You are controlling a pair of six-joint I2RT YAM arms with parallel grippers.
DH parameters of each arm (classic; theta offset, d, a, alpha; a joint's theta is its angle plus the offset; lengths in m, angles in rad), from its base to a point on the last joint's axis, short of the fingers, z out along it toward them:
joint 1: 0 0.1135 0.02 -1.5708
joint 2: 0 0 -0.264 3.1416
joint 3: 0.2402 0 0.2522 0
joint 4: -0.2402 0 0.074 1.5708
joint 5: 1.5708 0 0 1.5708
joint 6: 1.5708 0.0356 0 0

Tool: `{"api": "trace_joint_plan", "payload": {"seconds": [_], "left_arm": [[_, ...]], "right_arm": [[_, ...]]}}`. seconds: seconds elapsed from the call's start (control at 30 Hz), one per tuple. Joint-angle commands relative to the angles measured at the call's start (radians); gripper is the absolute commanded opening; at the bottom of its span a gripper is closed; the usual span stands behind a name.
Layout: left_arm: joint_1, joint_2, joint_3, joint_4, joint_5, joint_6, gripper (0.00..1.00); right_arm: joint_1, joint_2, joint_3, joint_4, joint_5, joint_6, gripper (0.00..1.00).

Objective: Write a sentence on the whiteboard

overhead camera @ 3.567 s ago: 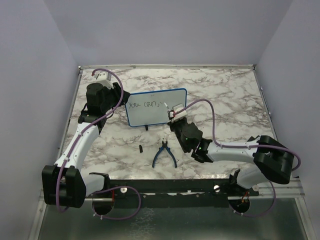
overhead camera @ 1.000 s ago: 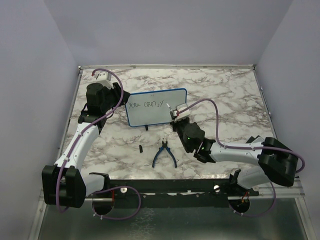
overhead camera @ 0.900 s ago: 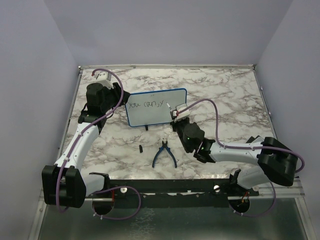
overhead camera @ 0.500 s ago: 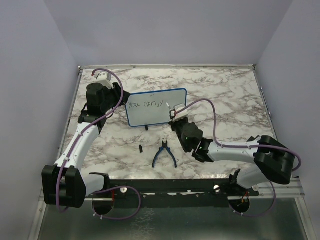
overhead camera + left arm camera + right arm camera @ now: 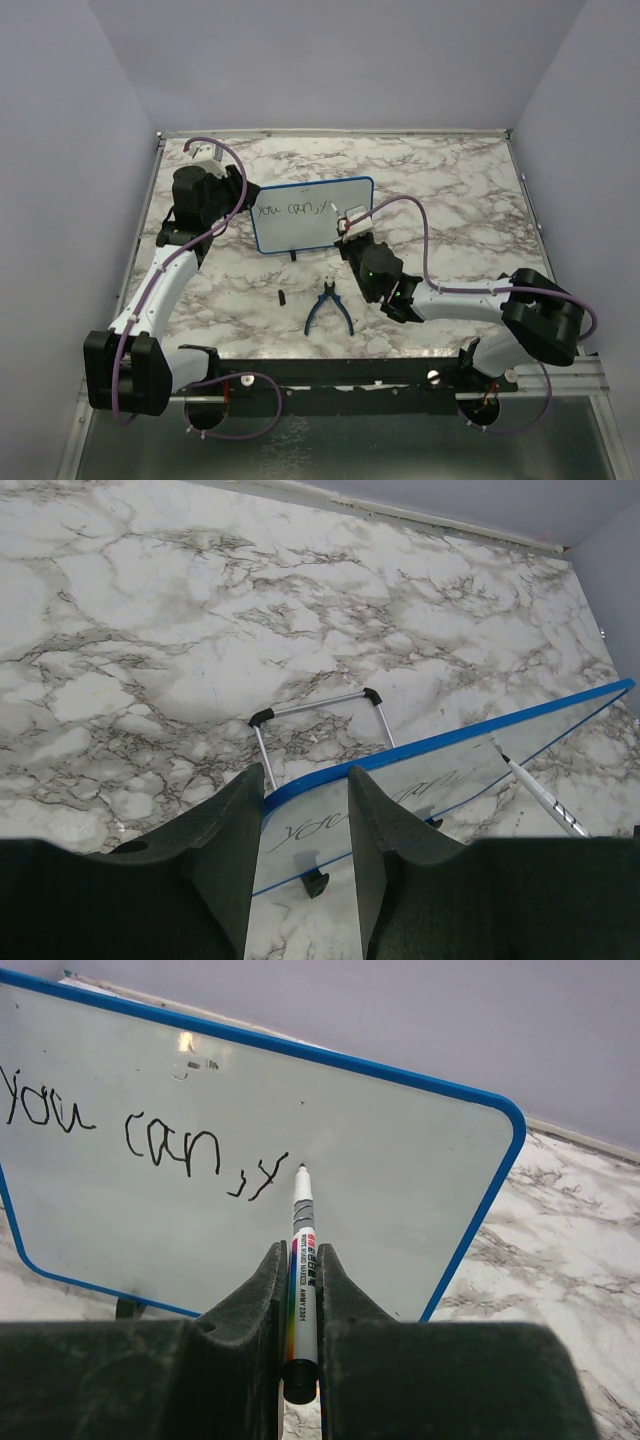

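Whiteboard [image 5: 400,1190], partial sentence [image 5: 150,1142], marker [image 5: 301,1260] alongside

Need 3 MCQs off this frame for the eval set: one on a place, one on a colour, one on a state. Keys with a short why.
1. Where do the pliers lie?
A. on the table, in front of the whiteboard
B. behind the whiteboard
C. on top of the whiteboard

2. What colour is the whiteboard's frame?
A. red
B. blue
C. green

3. What state is the right gripper in?
A. open and empty
B. shut on the pliers
C. shut on the marker

Key:
1 A: the top view shows them flat on the marble, nearer the arm bases than the board.
2 B: a blue edge rims the board in both wrist views.
3 C: the right wrist view shows the fingers pinching the marker's barrel, its tip by the last "y".
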Motion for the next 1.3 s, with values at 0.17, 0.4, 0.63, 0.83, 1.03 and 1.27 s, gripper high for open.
{"api": "trace_joint_plan", "payload": {"seconds": [0.17,0.4,0.63,0.83,1.03,1.27], "left_arm": [[-0.003,-0.021,-0.015,-0.013,0.037,0.008,0.40],[-0.003,-0.019,-0.014,-0.012,0.036,0.008,0.40],[-0.003,-0.021,-0.014,-0.012,0.037,0.009,0.40],[-0.004,-0.022,-0.014,-0.011,0.037,0.008,0.40],[-0.003,-0.022,-0.014,-0.010,0.037,0.008,0.40],[-0.003,-0.022,-0.015,-0.010,0.037,0.008,0.40]], "right_arm": [[-0.010,0.039,0.042,0.011,-0.017,0.003,0.01],[-0.009,0.043,0.037,-0.016,-0.024,0.022,0.01],[-0.010,0.026,0.012,-0.052,-0.019,0.051,0.01],[-0.010,0.016,-0.006,-0.070,-0.005,0.066,0.01],[-0.009,-0.002,-0.014,-0.054,0.032,0.051,0.01],[-0.010,-0.011,-0.012,-0.015,0.057,0.017,0.01]]}}
